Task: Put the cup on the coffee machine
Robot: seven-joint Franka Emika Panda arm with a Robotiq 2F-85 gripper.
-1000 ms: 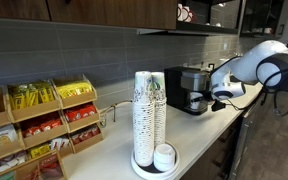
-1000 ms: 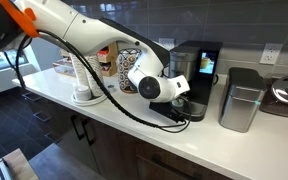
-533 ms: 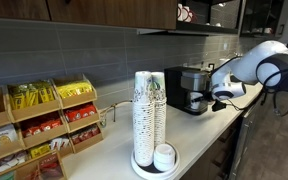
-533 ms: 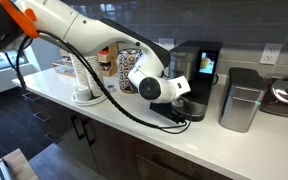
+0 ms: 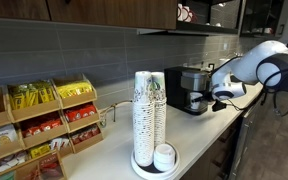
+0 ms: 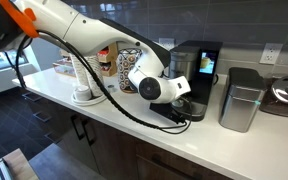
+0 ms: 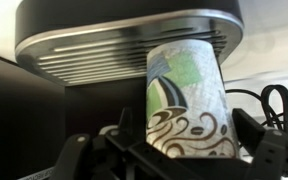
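In the wrist view a paper cup (image 7: 184,100) with a green, blue and brown swirl print fills the middle, its narrow end against the ribbed silver tray of the coffee machine (image 7: 124,40). My gripper (image 7: 184,150) has one finger close against each side of the cup's wide end and is fully open. In both exterior views the gripper (image 5: 222,97) (image 6: 184,103) is at the front bay of the black and silver coffee machine (image 5: 191,88) (image 6: 197,75). The cup itself is hidden in exterior view 2 by the wrist.
Tall stacks of logo cups (image 5: 149,115) and a short stack of small white cups (image 5: 165,156) stand on a tray. Snack racks (image 5: 44,125) are beside them. A silver canister (image 6: 240,100) stands next to the machine. Black cables (image 6: 164,115) lie on the counter.
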